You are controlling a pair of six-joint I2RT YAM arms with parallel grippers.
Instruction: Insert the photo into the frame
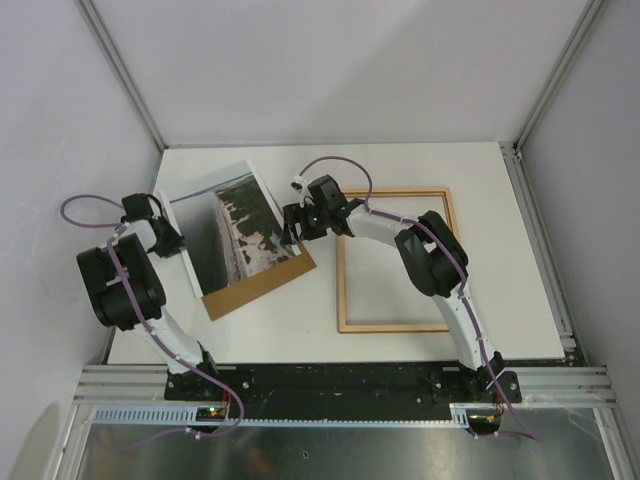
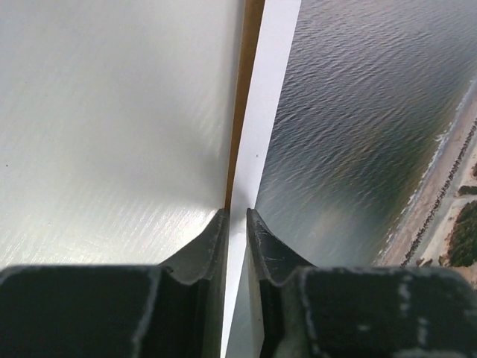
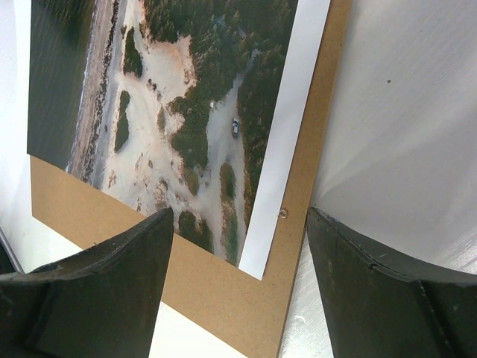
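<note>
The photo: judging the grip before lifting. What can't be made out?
- Left wrist view: whether the left gripper pinches the photo yet; its fingers hide the contact.
- Top view: the photo's left edge, partly behind the left arm.
- Right wrist view: most of the photo, out of shot.

Robot lab cell, by my feeds. White table [image 1: 500,200] boxed in by plain pale walls [image 1: 330,60], with aluminium extrusion posts [image 1: 120,70] at corners. My left arm [image 1: 120,285] and right arm [image 1: 430,255] bolted to black base plate [image 1: 340,380] at near edge. Slotted cable duct [image 1: 330,412] along front, purple cables [image 1: 345,165] looping off arms. Table carries photo [image 1: 225,225], frame [image 1: 395,326] and brown backing board [image 1: 260,288]. Bench-like test rig, not home or shop.
</note>
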